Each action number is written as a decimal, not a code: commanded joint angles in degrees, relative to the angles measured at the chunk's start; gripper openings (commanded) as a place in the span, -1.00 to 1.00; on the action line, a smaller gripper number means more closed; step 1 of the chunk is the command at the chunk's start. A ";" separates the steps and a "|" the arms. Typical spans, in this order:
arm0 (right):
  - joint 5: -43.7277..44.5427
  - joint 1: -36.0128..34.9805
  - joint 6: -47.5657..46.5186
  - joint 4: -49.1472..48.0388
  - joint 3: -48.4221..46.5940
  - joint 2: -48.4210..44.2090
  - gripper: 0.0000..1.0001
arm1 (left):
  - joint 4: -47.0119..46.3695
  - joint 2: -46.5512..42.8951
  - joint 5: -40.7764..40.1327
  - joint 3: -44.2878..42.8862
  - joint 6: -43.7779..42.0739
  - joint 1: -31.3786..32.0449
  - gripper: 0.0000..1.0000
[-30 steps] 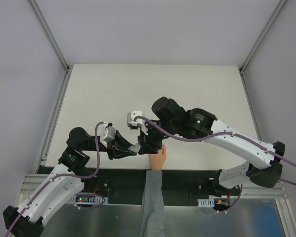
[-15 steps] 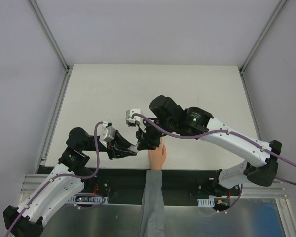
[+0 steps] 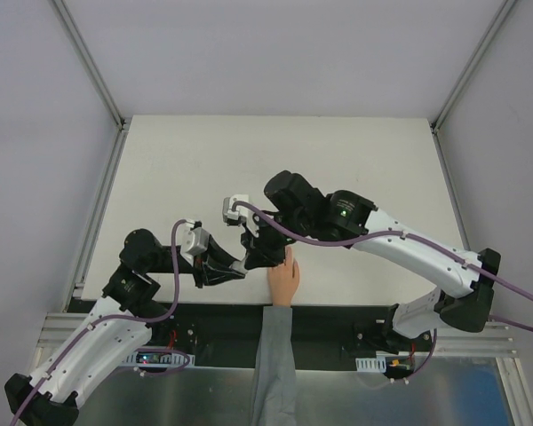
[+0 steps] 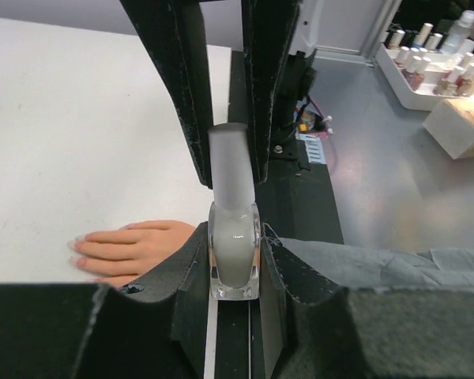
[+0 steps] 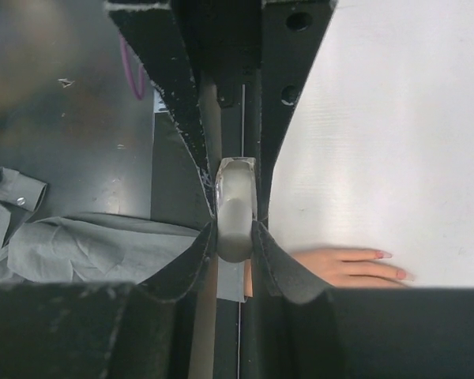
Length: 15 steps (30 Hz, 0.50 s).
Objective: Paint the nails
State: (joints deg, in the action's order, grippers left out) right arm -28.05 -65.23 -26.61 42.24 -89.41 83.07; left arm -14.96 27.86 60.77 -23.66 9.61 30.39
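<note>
Polish bottle (image 4: 234,257), glassy and pale grey, sits pinched in the jaws of the left gripper (image 3: 234,269). Just right of it, the right gripper (image 3: 259,251) has its jaws closed on the bottle's frosted cap (image 4: 228,166). Beside both, the small peach hand (image 3: 284,280) lies flat at the near edge of the white surface (image 3: 338,160), its pinkish nails (image 5: 383,254) pointing away from the grey sleeve (image 3: 273,355).

Open tabletop (image 3: 249,160) beyond crowded hand (image 3: 284,280)
</note>
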 commanded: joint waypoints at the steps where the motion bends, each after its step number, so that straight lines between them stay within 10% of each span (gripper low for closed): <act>1: 3.34 -2.00 5.32 -3.03 -1.39 2.80 -0.99 | 2.04 -3.24 -12.15 -3.50 -5.30 0.19 -1.00; 9: 54.74 -14.63 53.23 -23.16 11.62 0.52 -1.00 | 3.97 -11.59 -29.13 -1.21 -9.08 0.19 -1.00; 15: 49.33 -13.17 49.03 -17.02 1.08 5.53 -1.00 | 4.06 -10.63 -26.24 -1.39 -9.87 0.19 -1.00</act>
State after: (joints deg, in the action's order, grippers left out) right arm 22.13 -77.80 16.08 28.60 -86.63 87.26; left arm -0.34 16.60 35.31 -22.55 1.08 30.24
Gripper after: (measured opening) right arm 0.216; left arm 0.235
